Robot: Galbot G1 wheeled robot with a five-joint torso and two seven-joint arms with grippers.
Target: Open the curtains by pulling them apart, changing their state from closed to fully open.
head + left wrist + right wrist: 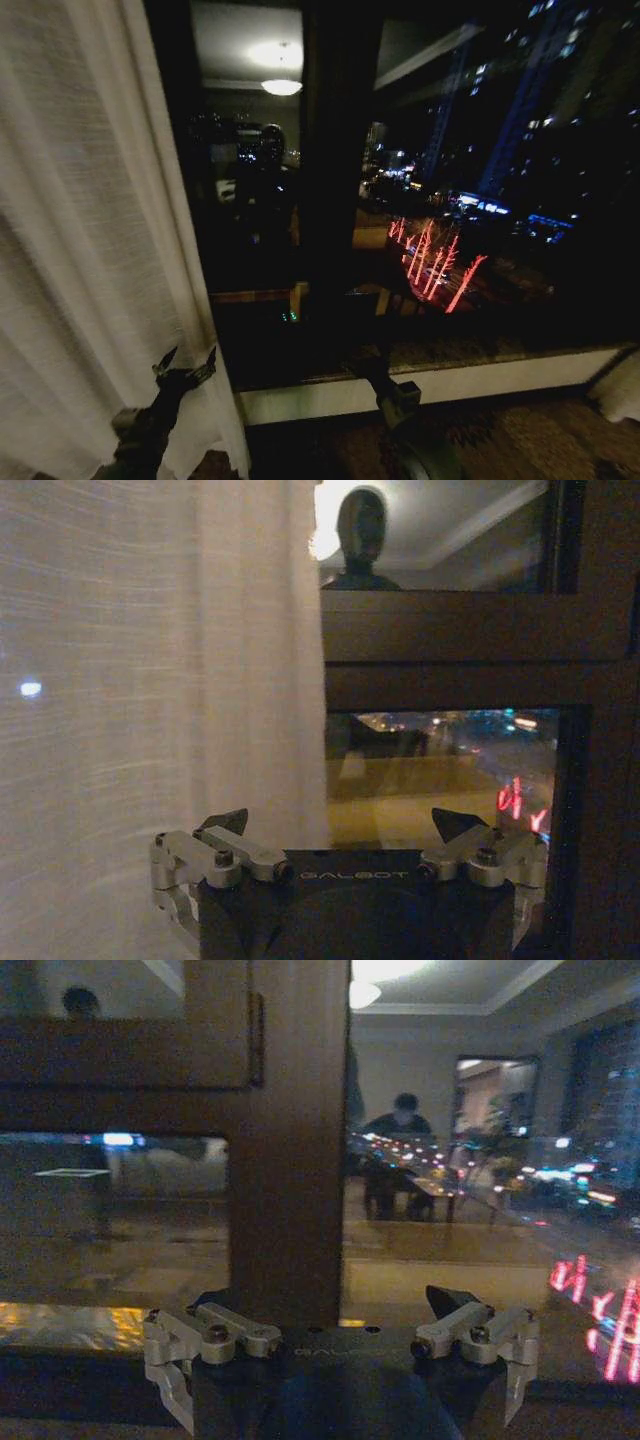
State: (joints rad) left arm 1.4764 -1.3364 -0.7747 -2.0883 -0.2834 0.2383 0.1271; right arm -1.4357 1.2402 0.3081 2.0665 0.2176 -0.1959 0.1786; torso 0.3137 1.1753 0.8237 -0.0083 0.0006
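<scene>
Head view: one sheer curtain panel [90, 250] hangs at 9 o'clock, long axis vertical, pleats running top to bottom, its inner edge slanting toward 6 o'clock. The left gripper [185, 368], fingers spread wide and empty, sits just beside that edge. The right gripper [340, 1310], likewise wide open, faces the dark window frame [290, 1160].

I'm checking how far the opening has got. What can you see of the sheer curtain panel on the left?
The sheer curtain is cream-white, semi-transparent woven fabric with vertical pleats, hanging gathered at the window's left side, leaving dark glass bare beside it. The left hand sits open right by its inner edge, holding nothing; contact can't be told.
</scene>
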